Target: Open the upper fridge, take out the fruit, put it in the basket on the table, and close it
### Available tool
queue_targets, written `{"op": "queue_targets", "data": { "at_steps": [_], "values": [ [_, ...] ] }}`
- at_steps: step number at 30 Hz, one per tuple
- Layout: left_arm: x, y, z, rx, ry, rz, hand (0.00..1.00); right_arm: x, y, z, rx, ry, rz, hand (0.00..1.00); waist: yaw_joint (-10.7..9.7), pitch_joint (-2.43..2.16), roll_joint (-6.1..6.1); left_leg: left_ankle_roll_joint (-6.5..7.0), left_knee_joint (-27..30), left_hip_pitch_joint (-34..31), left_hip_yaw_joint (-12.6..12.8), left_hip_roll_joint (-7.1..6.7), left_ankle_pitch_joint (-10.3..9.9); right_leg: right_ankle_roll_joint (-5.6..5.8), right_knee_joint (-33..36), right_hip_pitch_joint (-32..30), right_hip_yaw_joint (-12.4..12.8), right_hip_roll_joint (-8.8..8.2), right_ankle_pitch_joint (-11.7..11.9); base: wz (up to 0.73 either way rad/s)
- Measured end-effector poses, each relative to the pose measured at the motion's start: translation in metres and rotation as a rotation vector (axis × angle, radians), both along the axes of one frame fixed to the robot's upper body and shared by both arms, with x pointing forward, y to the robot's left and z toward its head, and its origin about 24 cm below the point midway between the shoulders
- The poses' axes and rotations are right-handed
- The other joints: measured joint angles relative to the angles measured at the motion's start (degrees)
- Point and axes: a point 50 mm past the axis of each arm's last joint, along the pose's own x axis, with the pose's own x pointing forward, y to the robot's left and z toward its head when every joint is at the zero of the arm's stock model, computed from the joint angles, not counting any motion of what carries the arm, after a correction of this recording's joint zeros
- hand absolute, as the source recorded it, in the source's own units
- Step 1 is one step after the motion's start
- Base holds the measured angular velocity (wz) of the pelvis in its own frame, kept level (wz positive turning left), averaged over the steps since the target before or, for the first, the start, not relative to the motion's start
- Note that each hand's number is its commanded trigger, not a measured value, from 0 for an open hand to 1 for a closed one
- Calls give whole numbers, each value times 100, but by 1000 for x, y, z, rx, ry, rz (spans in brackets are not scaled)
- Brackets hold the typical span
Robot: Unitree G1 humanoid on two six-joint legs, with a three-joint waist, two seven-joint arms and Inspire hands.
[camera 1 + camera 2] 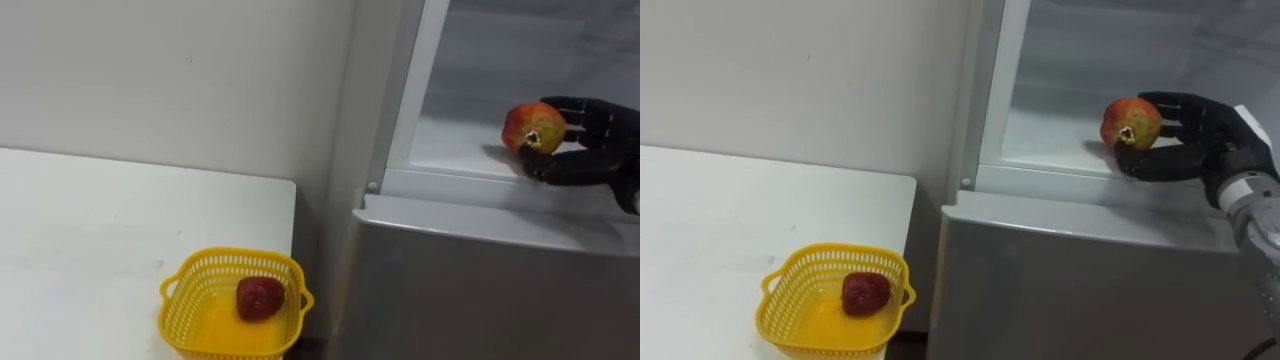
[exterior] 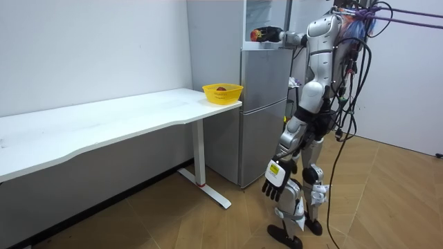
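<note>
A red and yellow pomegranate (image 1: 533, 127) is held just above the front edge of the open upper fridge compartment's white shelf (image 1: 450, 150). My right hand (image 1: 598, 150) comes in from the right, and its fingers and thumb are curled round the fruit from behind and below. In the room view I stand facing the fridge with the right arm raised to the compartment and the pomegranate (image 2: 258, 33) at its opening. My left hand (image 2: 275, 181) hangs by my thigh, its fingers relaxed.
A yellow basket (image 1: 190, 285) sits on the near corner of the white table (image 1: 100, 230), left of the fridge, and holds a dark red fruit (image 1: 259, 298). The grey lower fridge door (image 1: 480, 290) is closed beneath the compartment.
</note>
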Motion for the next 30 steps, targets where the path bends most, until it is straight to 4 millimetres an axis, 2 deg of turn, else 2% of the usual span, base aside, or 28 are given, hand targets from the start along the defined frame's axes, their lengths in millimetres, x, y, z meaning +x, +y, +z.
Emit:
{"op": "queue_targets", "data": {
  "at_steps": [8,11,15,18,22,27,30],
  "values": [
    [5,0,0,0,-12,-3,0,0,0,0,8,0,2,100,12,4,7,0,2,6,3,-1,0,0,-3,3,3,-1,0,0],
    [7,0,0,0,-17,-5,0,0,0,0,19,-3,4,100,12,19,28,0,1,11,10,-1,0,0,-2,11,18,-3,0,0],
    [11,0,1,1,-25,-6,0,0,1,0,38,-10,5,100,19,38,56,0,-5,44,22,0,0,0,-5,18,152,12,0,-3],
    [12,0,1,2,-28,-8,0,-1,6,7,24,-46,1,100,22,45,121,0,-15,61,82,1,0,0,-3,11,215,12,0,-9],
    [13,0,1,7,-39,-9,0,-3,15,23,16,-125,-5,100,-4,-6,227,1,-34,101,128,6,1,0,7,17,230,5,0,-7],
    [19,-1,1,13,-70,-12,0,-10,25,32,14,-198,-13,100,-21,1,245,1,-51,161,119,10,0,0,4,99,191,2,0,0],
    [20,-3,0,14,-74,-12,0,-19,41,42,-17,-273,22,100,-50,9,277,1,-50,156,127,8,0,0,4,99,155,-1,0,0]
  ]
}}
